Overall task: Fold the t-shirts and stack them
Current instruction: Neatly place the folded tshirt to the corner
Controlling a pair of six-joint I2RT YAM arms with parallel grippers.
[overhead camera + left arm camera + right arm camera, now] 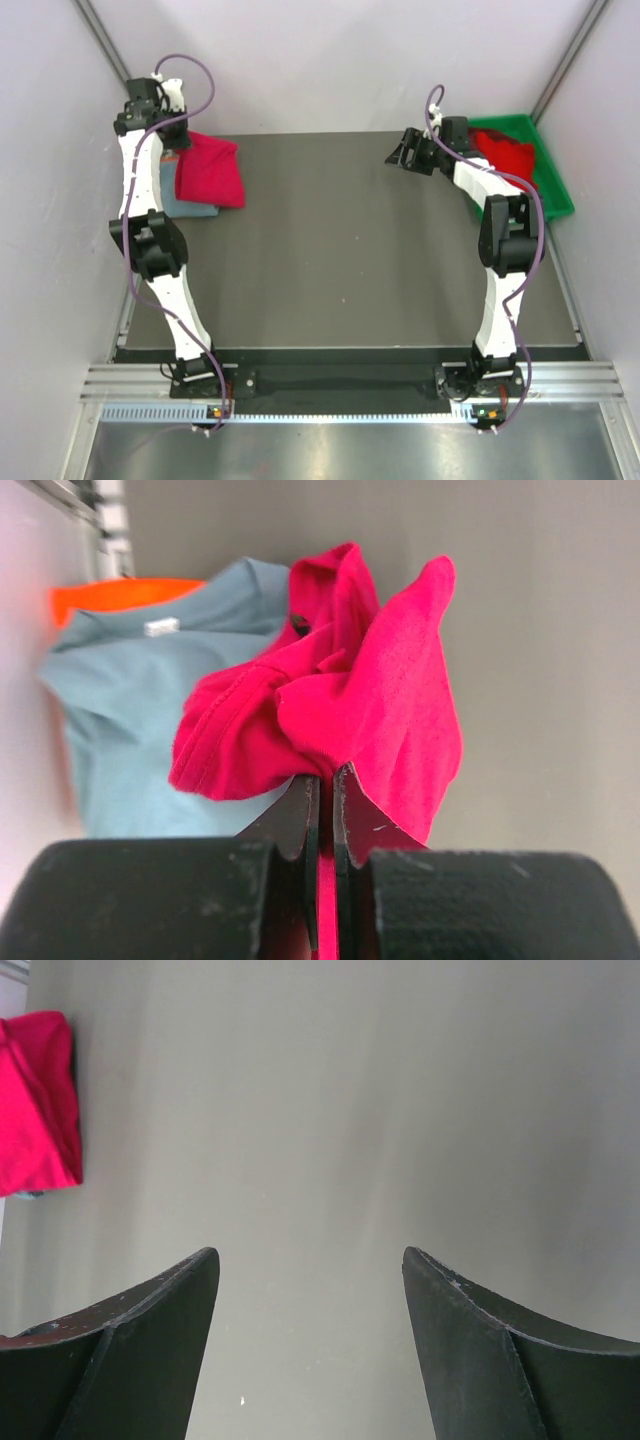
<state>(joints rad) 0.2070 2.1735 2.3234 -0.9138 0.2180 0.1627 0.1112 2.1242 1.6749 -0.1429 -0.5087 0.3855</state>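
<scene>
Jaws clamped together on a fold of the bright red t-shirt (350, 680), the left gripper (327, 775) hangs at the ten o'clock corner of the table (340, 240), close to its left edge. The shirt bunches over a grey-blue t-shirt (130, 710); an orange patch (120, 592) behind is too blurred to identify. Bare tabletop stretches across to the right gripper (309, 1252) at two o'clock, jaws wide apart, holding nothing. On the back right corner, heaped red t-shirts (505, 150) fill a green bin (555, 180), partly hidden by the arm.
</scene>
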